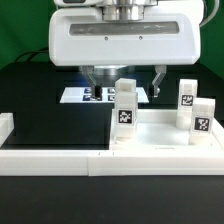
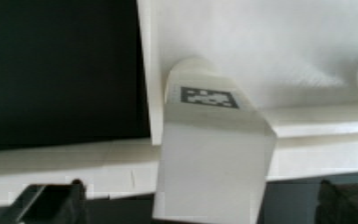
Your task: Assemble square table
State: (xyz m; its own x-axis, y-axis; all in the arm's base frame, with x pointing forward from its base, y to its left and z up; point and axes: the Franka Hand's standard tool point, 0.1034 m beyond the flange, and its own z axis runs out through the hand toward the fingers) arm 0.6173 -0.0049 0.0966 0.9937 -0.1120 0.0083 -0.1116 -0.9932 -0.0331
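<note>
The white square slab (image 1: 160, 135) lies flat on the exterior view's right, against the border wall. Three white tagged legs stand upright on it: one at its near left corner (image 1: 124, 108) and two on the right (image 1: 187, 98) (image 1: 203, 118). My gripper (image 1: 124, 80) hangs just above and behind the left leg, open. In the wrist view that leg (image 2: 211, 150) stands between my two dark fingertips (image 2: 51, 202), with a gap on each side, and the slab (image 2: 265, 40) lies beyond it. The top of a fourth leg is visible behind the near left leg.
The long low white border wall (image 1: 50, 157) runs along the front, with a raised end on the exterior view's left (image 1: 6, 125). The marker board (image 1: 80, 96) lies on the black table behind my gripper.
</note>
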